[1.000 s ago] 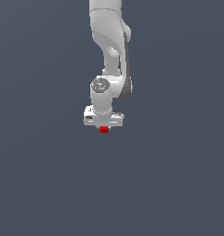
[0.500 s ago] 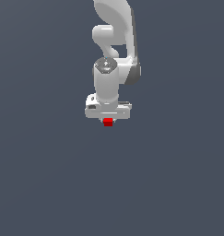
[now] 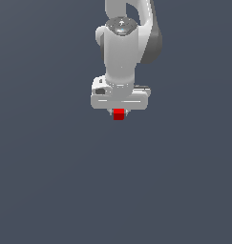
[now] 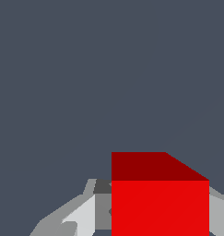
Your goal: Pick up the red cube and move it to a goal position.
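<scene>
The red cube [image 3: 119, 114] sits clamped just under the white hand in the exterior view, in the middle of that picture. My gripper [image 3: 119, 113] is shut on it, with a finger pressing each side; only the finger stubs show beside the cube. In the wrist view the red cube [image 4: 160, 198] fills much of the picture, and the grey fingers [image 4: 81, 216] flank it on both sides around my gripper [image 4: 159, 216]. No goal marker shows in either view.
The white arm [image 3: 124, 43] rises from the hand toward the exterior view's top. A plain dark grey surface [image 3: 50, 181] fills the rest of both pictures.
The arm has carried the cube toward the exterior view's top and slightly to its right, and the hand now looks larger. The grip on the cube is unchanged.
</scene>
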Motion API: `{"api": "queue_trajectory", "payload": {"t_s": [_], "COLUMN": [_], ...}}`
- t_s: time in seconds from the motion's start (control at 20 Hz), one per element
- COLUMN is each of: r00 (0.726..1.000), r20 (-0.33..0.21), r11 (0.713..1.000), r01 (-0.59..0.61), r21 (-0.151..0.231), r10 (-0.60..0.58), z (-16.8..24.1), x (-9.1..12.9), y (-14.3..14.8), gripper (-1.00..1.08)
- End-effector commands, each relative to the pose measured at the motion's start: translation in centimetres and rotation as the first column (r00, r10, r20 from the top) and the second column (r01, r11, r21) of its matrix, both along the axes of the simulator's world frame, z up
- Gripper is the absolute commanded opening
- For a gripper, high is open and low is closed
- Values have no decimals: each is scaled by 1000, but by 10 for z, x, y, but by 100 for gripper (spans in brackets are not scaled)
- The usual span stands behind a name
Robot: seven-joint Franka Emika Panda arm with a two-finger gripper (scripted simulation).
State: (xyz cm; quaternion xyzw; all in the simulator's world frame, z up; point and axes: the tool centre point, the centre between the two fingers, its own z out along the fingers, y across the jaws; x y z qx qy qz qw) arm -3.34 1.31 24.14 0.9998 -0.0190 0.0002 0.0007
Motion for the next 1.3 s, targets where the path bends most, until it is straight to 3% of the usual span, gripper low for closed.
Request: {"api": "queue_trajectory", "payload": {"t_s": [0.0, 0.6, 1.25], "r00": [1000, 1000, 1000], "r20": [0, 0, 0], "r11": [1000, 1000, 1000], "r01": [0, 0, 0], "r21": [0, 1, 1], "r10": [0, 0, 0], "z": [26, 125, 156], "x": [5, 28, 37], "y": [7, 36, 45], "gripper": [-100, -100, -100]}}
